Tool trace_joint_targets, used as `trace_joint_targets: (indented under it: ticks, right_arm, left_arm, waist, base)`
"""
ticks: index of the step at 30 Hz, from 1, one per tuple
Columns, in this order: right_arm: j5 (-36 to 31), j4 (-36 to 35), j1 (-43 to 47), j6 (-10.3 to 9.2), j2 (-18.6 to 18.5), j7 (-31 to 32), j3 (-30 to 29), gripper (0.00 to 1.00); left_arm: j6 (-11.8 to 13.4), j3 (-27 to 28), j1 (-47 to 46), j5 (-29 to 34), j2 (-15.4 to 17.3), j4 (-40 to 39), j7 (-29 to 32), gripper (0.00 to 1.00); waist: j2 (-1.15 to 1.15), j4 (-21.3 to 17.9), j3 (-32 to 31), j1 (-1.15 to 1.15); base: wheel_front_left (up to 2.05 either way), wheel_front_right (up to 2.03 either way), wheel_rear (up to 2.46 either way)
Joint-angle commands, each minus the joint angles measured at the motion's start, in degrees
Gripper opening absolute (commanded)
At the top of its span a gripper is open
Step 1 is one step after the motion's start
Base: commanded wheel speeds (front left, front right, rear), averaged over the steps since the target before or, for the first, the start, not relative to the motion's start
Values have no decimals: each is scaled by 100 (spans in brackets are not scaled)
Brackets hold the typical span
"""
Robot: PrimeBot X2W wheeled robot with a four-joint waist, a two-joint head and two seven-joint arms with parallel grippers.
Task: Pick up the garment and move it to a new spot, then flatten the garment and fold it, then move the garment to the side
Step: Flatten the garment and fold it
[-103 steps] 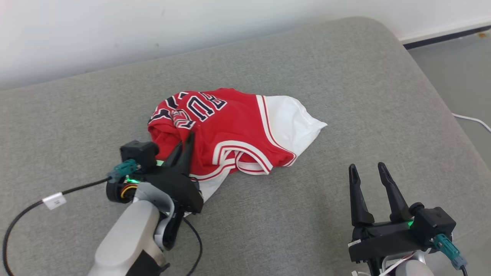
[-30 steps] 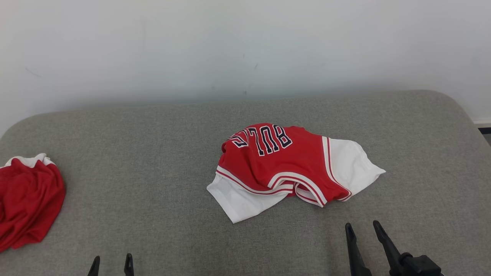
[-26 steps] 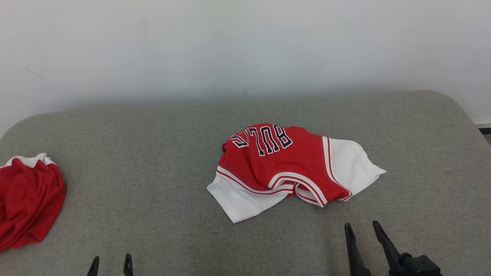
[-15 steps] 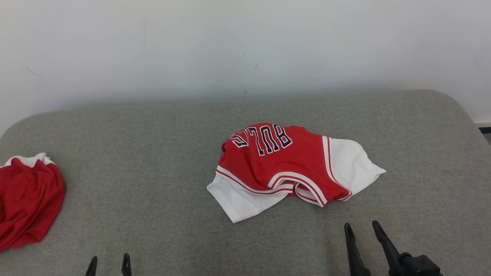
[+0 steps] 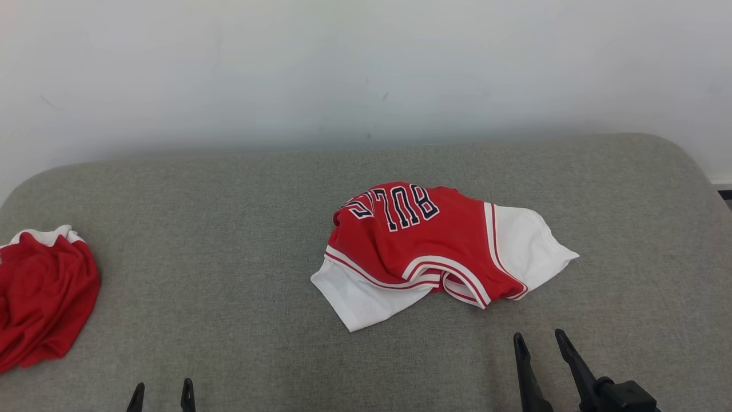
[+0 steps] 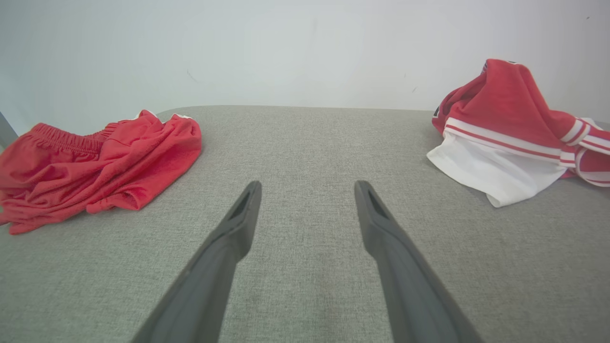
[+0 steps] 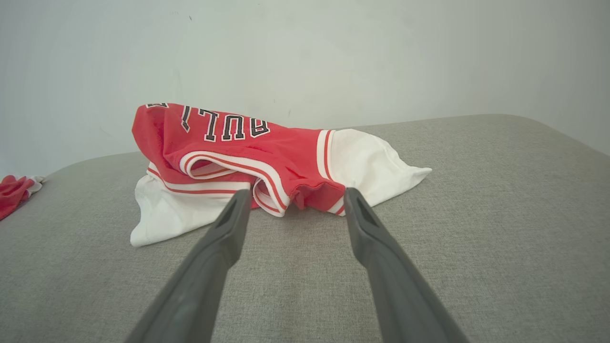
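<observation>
The crumpled red-and-white jersey [image 5: 434, 252] lies right of centre on the grey padded surface [image 5: 229, 229], long axis left-to-right, white sleeve tip toward the right edge, bare fabric all round, while the left tool [image 5: 162, 384] and right tool [image 5: 538, 336] stand spread and empty at the near edge.

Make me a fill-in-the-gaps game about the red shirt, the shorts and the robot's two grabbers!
1. The crumpled shirt is red and ____.
2. In the head view, the shorts lie far to the ____ of the shirt.
3. The left gripper and the right gripper hold nothing, and both are ____.
4. The gripper nearer the shirt is the ____ one.

Missing words: white; left; open; right.
</observation>
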Motion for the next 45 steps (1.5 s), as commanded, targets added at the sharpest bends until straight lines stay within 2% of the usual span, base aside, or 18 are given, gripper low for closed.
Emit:
trace_joint_targets:
  ticks: [1, 18, 26, 30, 36, 38, 45]
  right_arm:
    - [26, -2, 15, -12, 1, -3, -3, 100]
    - [107, -7, -15, -12, 1, -3, 63, 100]
    - [245, 68, -256, -12, 0, -3, 463, 100]
    - [417, 449, -502, -12, 1, -3, 574, 100]
    - [416, 1550, -1232, -12, 1, -4, 640, 100]
    - [451, 1719, -1402, -12, 0, -4, 641, 100]
    - [301, 3274, -2435, -12, 2, -4, 501, 100]
  left_arm:
    - [0, 6, -27, 9, -12, 5, -19, 100]
    - [-5, -30, -93, -54, -13, 41, -20, 100]
    - [-5, -231, -181, -175, -11, -78, -20, 100]
    - [-5, -394, -242, -241, -10, -89, -20, 100]
    - [4, -539, -311, -300, -10, -98, -20, 100]
    - [4, -569, -344, -319, -11, -102, -20, 100]
    - [4, -853, -662, -428, -11, -128, -20, 100]
  waist:
    - [0, 7, 2, -1]
    - [0, 159, -1, -1]
    - [0, 518, 68, -1]
    - [0, 782, 105, -1]
    - [0, 1114, 262, -1]
    - [0, 1159, 302, -1]
    - [0, 1551, 727, -1]
  base:
    - [0, 0, 0]
    - [0, 0, 0]
    - [0, 0, 0]
    - [0, 0, 0]
    - [0, 0, 0]
    - [0, 0, 0]
    - [0, 0, 0]
